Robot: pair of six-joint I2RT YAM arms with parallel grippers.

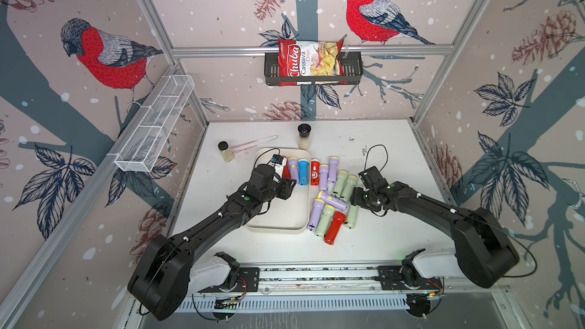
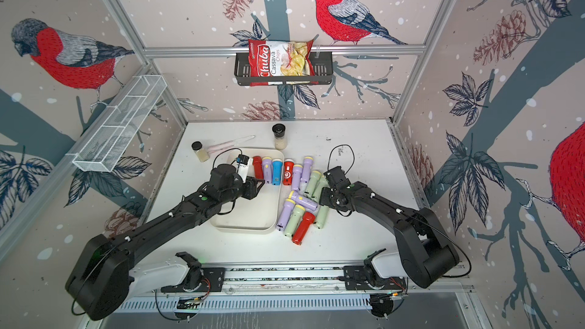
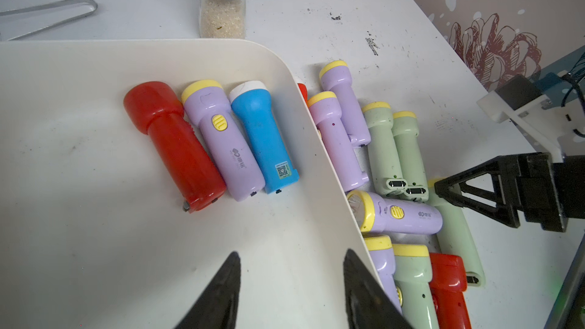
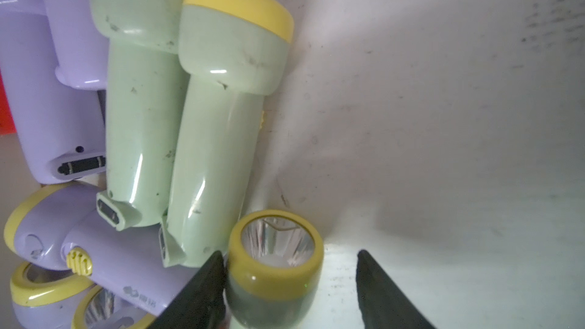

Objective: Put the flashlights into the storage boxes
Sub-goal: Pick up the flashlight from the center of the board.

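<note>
Now, left claw (image 3: 292, 251) hangs spread, empty, over the cream tray (image 3: 95, 185); red, lilac and blue flashlights (image 3: 221, 140) lie together at its far end. Right claw (image 4: 290, 252), apart, straddles a yellow-headed pale-green flashlight (image 4: 272, 280) near the tray's right edge.

My left tool (image 1: 288, 187) hangs over the cream tray (image 1: 278, 228), a blue flashlight (image 1: 303, 172) at its twelve o'clock end. My right tool (image 1: 354, 197) sits at the loose flashlight pile's (image 1: 330, 202) three o'clock side.
</note>
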